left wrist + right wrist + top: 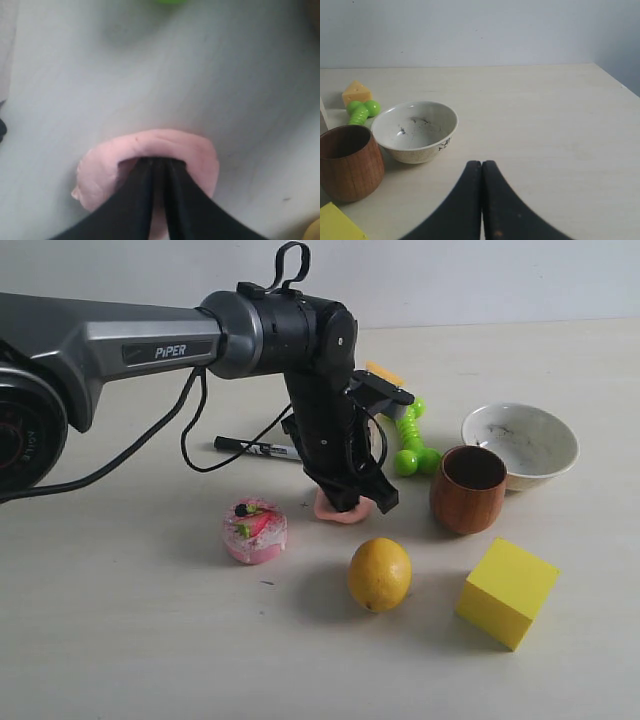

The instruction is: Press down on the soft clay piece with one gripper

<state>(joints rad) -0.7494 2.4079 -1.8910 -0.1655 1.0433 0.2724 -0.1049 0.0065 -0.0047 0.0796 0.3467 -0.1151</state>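
The soft clay piece [343, 510] is a salmon-pink lump on the table, between the cake toy and the wooden cup. My left gripper [350, 502] stands on top of it, pointing down, its two black fingers shut side by side. In the left wrist view the fingertips [172, 165] sink into a dent in the clay [100, 172], whose rim curls up around them. My right gripper [481, 164] is shut with nothing in it, over bare table in front of the white bowl; it does not show in the exterior view.
Around the clay stand a pink-and-white cake toy [254, 530], a lemon [379, 574], a yellow cube [506, 592], a wooden cup [468, 488] and a white bowl [520, 443]. Behind lie a green dumbbell toy [411, 435], a black marker [255, 448] and a cheese wedge [356, 93].
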